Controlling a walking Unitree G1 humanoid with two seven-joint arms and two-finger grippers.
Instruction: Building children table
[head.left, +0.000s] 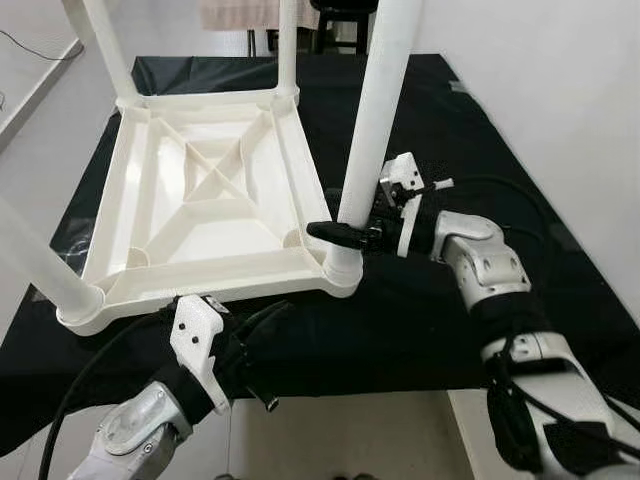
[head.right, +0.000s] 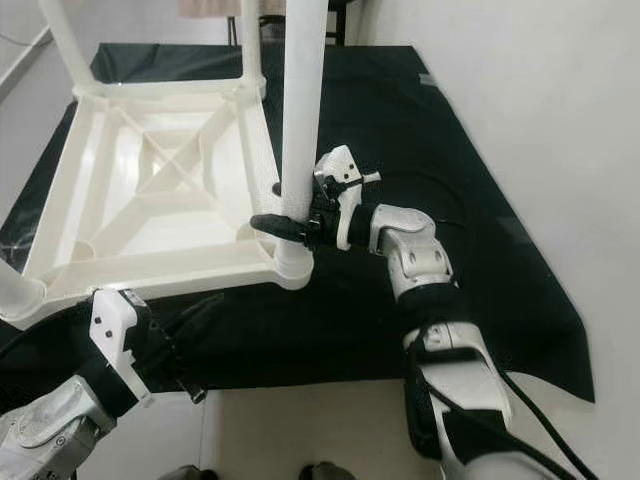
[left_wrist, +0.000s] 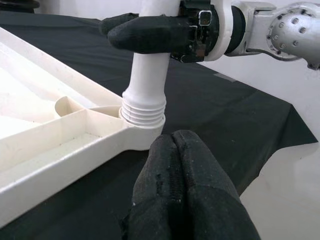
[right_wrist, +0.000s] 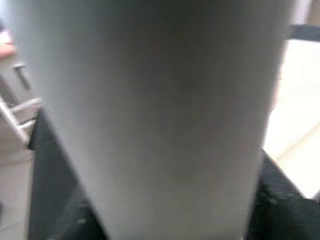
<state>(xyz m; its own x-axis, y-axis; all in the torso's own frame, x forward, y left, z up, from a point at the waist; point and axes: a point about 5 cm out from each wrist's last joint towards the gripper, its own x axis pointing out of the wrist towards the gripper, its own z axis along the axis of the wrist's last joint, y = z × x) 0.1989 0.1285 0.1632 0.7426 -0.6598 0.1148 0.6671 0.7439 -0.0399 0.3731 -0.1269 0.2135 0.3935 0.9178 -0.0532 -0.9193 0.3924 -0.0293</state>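
A white plastic children's table top lies upside down on a black cloth, with legs standing up from its corners. My right gripper is shut around the near-right leg just above its threaded base, which sits in the corner socket. The same leg appears very close and blurred in the right wrist view. My left gripper is shut with nothing in it. It hovers low by the table top's front edge, its fingers pointing toward that corner.
The black cloth covers a low platform whose front edge lies just before me, with light floor below. A white wall runs along the right. Other legs rise at the near left and far corners.
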